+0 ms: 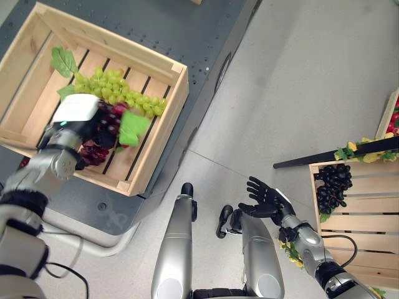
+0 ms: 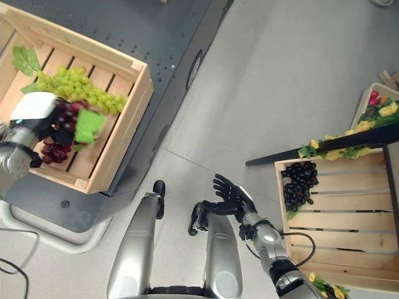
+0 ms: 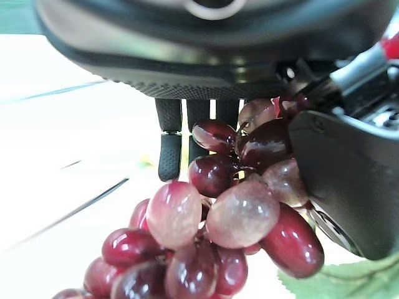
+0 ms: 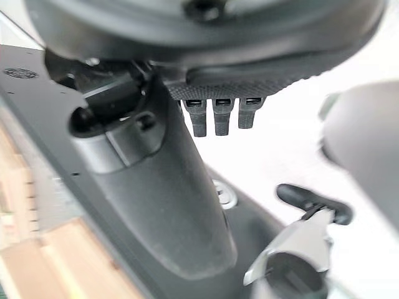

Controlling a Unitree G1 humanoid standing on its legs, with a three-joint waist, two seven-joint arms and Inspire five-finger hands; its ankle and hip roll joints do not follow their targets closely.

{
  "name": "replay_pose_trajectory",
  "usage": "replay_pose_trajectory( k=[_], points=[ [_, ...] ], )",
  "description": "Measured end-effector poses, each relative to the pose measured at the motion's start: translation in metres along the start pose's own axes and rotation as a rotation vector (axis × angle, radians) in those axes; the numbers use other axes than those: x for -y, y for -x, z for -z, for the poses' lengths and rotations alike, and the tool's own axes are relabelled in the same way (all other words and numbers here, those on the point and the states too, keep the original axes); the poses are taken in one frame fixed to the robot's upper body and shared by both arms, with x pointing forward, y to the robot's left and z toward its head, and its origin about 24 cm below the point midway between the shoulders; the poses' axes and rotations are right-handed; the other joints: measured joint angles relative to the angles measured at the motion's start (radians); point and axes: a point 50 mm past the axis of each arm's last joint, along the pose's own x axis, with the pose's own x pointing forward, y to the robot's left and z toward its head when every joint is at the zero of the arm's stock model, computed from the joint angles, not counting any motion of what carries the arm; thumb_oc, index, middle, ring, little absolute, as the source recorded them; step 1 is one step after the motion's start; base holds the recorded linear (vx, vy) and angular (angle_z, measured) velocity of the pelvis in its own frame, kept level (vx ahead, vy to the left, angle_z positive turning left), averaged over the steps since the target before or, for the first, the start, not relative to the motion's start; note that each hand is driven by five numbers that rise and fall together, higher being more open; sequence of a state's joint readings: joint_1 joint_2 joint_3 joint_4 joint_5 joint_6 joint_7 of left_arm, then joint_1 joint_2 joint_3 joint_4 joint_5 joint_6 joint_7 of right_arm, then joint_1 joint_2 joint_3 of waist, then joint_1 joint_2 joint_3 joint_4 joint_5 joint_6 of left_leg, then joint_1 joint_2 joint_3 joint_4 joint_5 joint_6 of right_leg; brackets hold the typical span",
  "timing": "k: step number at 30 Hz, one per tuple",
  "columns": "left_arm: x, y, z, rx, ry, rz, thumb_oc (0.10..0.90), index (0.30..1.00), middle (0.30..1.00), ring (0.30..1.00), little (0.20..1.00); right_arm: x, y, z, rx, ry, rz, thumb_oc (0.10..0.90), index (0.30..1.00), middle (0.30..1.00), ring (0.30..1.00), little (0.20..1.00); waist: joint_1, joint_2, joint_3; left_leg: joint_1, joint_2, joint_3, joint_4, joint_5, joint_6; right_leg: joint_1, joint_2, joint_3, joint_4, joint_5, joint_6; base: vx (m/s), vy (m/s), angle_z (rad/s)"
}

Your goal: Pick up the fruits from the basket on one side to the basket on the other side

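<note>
The left robot hand (image 1: 76, 124) grasps the red grapes (image 1: 103, 134), fingers and thumb curled round the bunch, over the left crate (image 1: 153, 143) beside the green grapes (image 1: 118, 90). The right robot hand (image 1: 265, 199) hangs released over the floor, near the right crate (image 1: 368, 218) holding black grapes (image 1: 333, 184).

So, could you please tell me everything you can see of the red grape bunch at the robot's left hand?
The red grape bunch is a cluster of glossy, dark red to purplish oval grapes, plastic-looking, with a bright green leaf at its side. It hangs over the slatted wooden crate on the robot's left, beside the green grapes. The left hand grips it from above, thumb and fingers curled round its upper grapes.
</note>
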State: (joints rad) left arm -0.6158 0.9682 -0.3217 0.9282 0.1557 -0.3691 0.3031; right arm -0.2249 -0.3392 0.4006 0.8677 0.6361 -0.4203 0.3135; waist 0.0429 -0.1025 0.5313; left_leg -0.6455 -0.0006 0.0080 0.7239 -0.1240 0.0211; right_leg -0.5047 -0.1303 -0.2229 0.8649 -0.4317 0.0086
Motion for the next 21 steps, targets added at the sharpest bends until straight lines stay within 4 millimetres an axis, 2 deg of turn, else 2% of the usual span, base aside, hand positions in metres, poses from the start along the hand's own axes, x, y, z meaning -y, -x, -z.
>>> replay_pose_trajectory(
  k=[5,10,12,18,21],
  points=[
    [-0.005,0.013,0.022,-0.117,0.205,-0.066,0.400,0.300,0.300,0.300,0.300,-0.007,0.003,0.001,0.010,-0.021,0.009,0.800,0.900,0.900,0.900,0.900,0.012,0.000,-0.001,0.143,0.006,0.019,-0.089,0.006,-0.002,0.126,0.016,0.021,-0.094,0.024,0.011,0.04,-0.026,-0.11],
    [-0.019,0.011,0.022,-0.131,0.389,-0.148,0.400,0.300,0.300,0.300,0.300,-0.014,0.002,-0.003,0.022,0.014,0.000,0.800,0.900,0.900,0.900,0.900,0.007,0.004,-0.004,0.223,0.009,0.041,-0.159,0.020,0.007,0.201,0.017,0.032,-0.167,0.051,0.019,0.04,-0.044,-0.13],
    [-0.020,0.011,0.021,-0.129,0.454,-0.155,0.400,0.300,0.300,0.300,0.300,-0.016,0.003,-0.002,0.021,0.033,0.002,0.800,0.900,0.900,0.900,0.900,0.008,0.009,-0.007,0.263,0.007,0.054,-0.188,0.023,0.009,0.235,0.018,0.042,-0.196,0.058,0.025,0.03,-0.055,-0.13],
    [-0.029,0.005,0.006,-0.065,0.817,-0.215,0.400,0.300,0.300,0.300,0.300,-0.028,0.002,-0.016,0.074,0.070,0.028,0.800,0.900,0.900,0.900,0.900,-0.001,0.030,-0.018,0.406,-0.002,0.063,-0.308,0.049,0.013,0.372,0.022,0.046,-0.323,0.092,0.038,0.05,-0.060,-0.04],
    [-0.022,0.003,-0.008,-0.017,0.942,-0.204,0.400,0.300,0.300,0.300,0.300,-0.034,-0.002,-0.031,0.129,0.081,0.027,0.800,0.900,0.900,0.900,0.900,-0.004,0.067,-0.074,0.460,-0.004,0.062,-0.394,0.077,0.014,0.428,0.033,0.042,-0.416,0.126,0.042,0.05,-0.079,0.00]
  ],
)
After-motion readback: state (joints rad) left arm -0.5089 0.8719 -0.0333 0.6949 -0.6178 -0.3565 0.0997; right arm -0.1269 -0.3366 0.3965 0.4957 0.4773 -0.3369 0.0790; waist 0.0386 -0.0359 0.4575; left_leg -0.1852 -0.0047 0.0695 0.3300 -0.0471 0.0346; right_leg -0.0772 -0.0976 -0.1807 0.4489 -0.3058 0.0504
